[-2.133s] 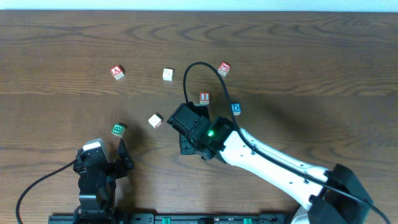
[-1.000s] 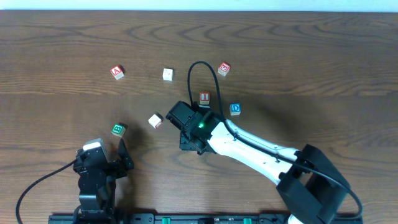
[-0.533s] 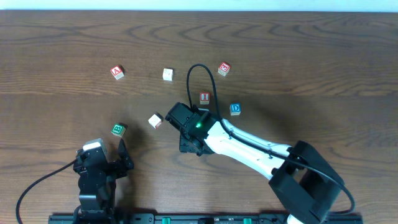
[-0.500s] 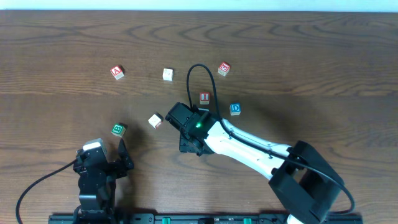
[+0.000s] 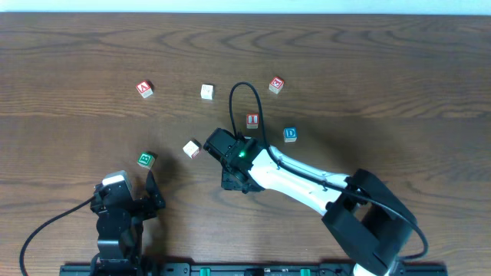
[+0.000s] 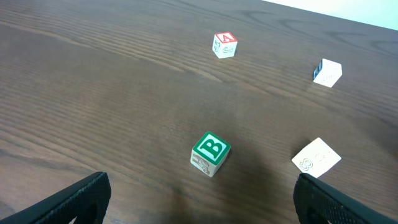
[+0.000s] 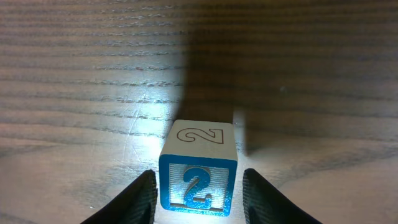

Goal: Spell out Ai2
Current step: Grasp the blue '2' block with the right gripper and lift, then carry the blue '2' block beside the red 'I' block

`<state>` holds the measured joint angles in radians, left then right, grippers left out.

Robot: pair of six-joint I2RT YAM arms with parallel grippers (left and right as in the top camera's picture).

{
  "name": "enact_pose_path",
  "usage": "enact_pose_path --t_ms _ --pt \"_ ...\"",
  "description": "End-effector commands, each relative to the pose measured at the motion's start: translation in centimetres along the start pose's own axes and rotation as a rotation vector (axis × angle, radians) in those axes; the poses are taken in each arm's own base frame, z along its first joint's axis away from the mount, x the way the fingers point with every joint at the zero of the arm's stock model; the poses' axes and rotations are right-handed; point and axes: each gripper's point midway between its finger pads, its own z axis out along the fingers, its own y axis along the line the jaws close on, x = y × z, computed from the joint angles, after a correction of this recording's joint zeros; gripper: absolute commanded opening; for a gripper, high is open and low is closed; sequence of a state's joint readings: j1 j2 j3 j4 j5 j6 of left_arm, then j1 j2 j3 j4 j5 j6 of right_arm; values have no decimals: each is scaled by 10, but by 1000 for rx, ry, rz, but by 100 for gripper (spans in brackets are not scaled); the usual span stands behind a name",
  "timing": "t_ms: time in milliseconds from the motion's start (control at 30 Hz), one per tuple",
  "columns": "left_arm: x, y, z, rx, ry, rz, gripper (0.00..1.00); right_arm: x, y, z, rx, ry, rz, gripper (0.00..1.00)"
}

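Progress slight: right gripper fingers apart astride blue-marked wooden "2" cube; red-marked "A" cube, red-marked "I" cube scattered; left gripper agape

A robotics lab bench, by the look of it. A dark wood-grain table fills the view, with a pale strip along its far edge. At the near edge runs a black rail with green fittings, and two robot arms rise there: the left arm and the right arm, which trails a looping black cable and shows a lit green lamp. Small wooden letter cubes lie scattered on the bare top.
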<state>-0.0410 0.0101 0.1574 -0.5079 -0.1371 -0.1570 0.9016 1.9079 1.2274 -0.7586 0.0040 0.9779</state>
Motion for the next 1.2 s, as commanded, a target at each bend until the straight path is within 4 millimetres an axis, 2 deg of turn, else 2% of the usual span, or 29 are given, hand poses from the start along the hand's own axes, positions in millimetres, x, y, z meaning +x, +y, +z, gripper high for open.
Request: enact_pose_path --t_ms 0,400,600,667,867,1167 --pt "6 2 3 -9 10 8 95 -1 -5 4 16 6 9 36" --pt "6 2 3 -9 10 8 96 -2 -6 4 20 -1 -14 28" --pt "6 2 3 -9 10 8 95 -15 -15 4 51 -42 -33 26" --pt "6 2 3 -9 10 8 95 -22 -21 4 54 -43 -23 26" --pt "6 2 3 -9 10 8 95 -61 -38 -5 40 -71 8 21" --pt "6 2 3 -9 10 8 95 -112 -47 -41 29 -137 -4 18"
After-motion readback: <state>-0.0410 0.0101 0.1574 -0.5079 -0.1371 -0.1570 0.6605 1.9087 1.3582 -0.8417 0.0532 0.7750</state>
